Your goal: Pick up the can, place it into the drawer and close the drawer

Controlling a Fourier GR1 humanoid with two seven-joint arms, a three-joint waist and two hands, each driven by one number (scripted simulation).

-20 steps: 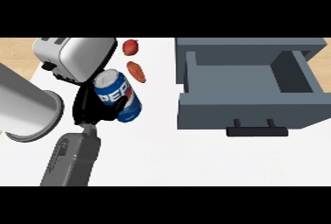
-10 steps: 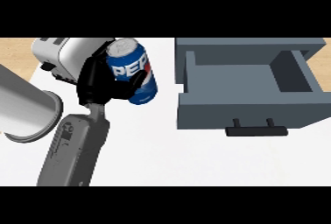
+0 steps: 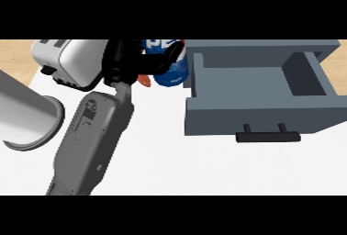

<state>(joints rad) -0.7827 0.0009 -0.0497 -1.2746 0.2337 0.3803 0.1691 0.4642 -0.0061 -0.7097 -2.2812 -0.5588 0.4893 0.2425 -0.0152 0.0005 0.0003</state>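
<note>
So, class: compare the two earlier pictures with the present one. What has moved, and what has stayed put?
The left hand, fingers curled round the blue can, has carried it up the view and rightwards, now near the open drawer's left wall. The drawer and the toaster have not moved.

You are looking at a white toaster [image 3: 68, 59] sitting at the counter's [image 3: 203, 165] far left, an orange-red item [image 3: 144, 81] lying just beside it.
</note>
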